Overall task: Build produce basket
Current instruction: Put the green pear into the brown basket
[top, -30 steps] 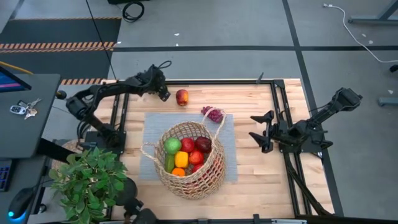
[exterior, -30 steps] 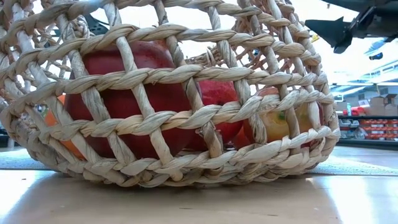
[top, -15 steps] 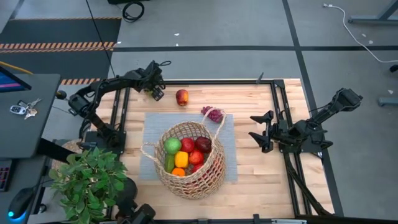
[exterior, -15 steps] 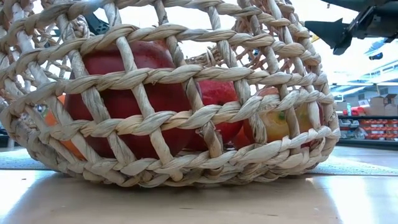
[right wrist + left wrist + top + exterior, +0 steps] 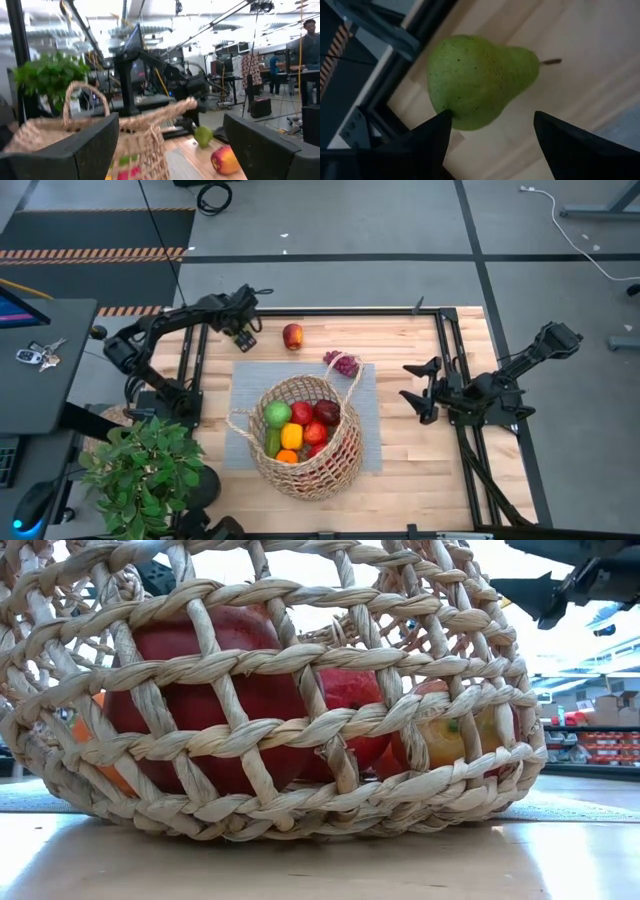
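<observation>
The tan wicker basket (image 5: 305, 435) stands on a grey mat (image 5: 250, 380) and holds several toy fruits; it fills the low view (image 5: 270, 690). A red apple (image 5: 292, 336) and purple grapes (image 5: 342, 363) lie on the table beyond it. A green pear (image 5: 477, 80) lies on its side on the wood near the far left corner. In the high view my left arm hides it. My left gripper (image 5: 245, 332) hovers open over the pear (image 5: 492, 117), one finger on each side. My right gripper (image 5: 420, 395) waits open at the table's right.
A potted green plant (image 5: 145, 470) stands at the near left corner. Black frame rails (image 5: 190, 350) run along the table's left and right sides, close to the pear. Bare wood lies between the basket and my right gripper.
My left gripper has gone a little toward the table's left edge, away from the red apple, and stays open. The basket, the fruits and my right arm have kept still.
</observation>
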You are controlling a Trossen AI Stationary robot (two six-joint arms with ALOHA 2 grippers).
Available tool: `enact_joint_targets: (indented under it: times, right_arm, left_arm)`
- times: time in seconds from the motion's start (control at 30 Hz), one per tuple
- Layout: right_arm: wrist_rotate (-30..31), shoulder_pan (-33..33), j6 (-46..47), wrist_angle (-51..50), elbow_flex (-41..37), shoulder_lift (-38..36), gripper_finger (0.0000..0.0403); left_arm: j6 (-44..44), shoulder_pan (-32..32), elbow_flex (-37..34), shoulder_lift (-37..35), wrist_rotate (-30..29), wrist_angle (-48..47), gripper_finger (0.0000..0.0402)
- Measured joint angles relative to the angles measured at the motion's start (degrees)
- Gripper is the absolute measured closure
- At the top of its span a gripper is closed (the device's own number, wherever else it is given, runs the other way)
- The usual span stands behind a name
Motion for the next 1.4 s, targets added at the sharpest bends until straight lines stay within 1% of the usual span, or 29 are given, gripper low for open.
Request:
enact_joint_targets:
  times: [0.13,0.23,0.4,0.63,0.73,0.8,0.87,0.93,1.0,1.1,1.23,1.3,1.4]
  right_arm:
    - [0.0,-0.3,-1.3,-8.2,0.0,-1.9,0.0041]
    - [0.0,-0.3,-2.0,-11.0,0.0,-1.9,0.0041]
    - [0.0,-0.3,-1.9,-11.8,0.0,-1.5,0.0041]
    - [0.0,-0.3,-1.7,-11.7,0.0,-1.5,0.0041]
    - [0.0,-0.3,-1.7,-11.7,0.0,-1.5,0.0041]
    - [0.0,-0.3,-1.7,-11.7,0.0,-1.6,0.0041]
    - [0.0,-0.3,-1.7,-11.7,0.0,-1.5,0.0041]
    - [0.0,-0.3,-1.7,-11.7,0.0,-1.5,0.0041]
    - [0.0,-0.3,-1.7,-11.7,0.0,-1.5,0.0041]
    - [-0.1,-0.3,-1.7,-11.7,0.0,-1.5,0.0041]
    - [-0.1,-0.3,-1.7,-11.6,0.0,-1.6,0.0041]
    - [-0.1,-0.3,-1.7,-11.7,0.0,-1.5,0.0041]
    - [-0.1,-0.3,-1.7,-11.7,0.0,-1.5,0.0041]
  left_arm:
    - [-0.9,0.0,0.0,-0.6,0.5,-2.5,0.0111]
    - [-1.3,0.0,-0.1,-0.6,1.1,-3.6,0.0111]
    - [0.2,-0.5,-0.1,-0.6,1.5,-4.1,0.0111]
    - [-4.6,-2.8,-0.1,-1.3,1.1,-5.2,0.0111]
    - [-6.1,-3.1,0.0,-2.4,-0.4,-3.7,0.0111]
    - [-5.7,-2.9,0.0,-3.2,-2.1,-1.5,0.0111]
    - [-5.2,-2.4,0.1,-3.9,-2.1,1.6,0.0111]
    - [-4.0,-1.5,0.1,-4.1,-1.2,5.0,0.0111]
    - [-3.6,-0.3,-0.5,-4.1,1.2,9.6,0.0111]
    - [-3.6,1.0,-4.3,-4.1,4.2,19.3,0.0111]
    - [-3.9,2.6,-10.1,-4.1,4.3,29.9,0.0111]
    - [-4.9,3.3,-12.1,-4.1,4.3,32.7,0.0111]
    - [-6.6,4.3,-13.6,-4.1,4.3,33.6,0.0111]
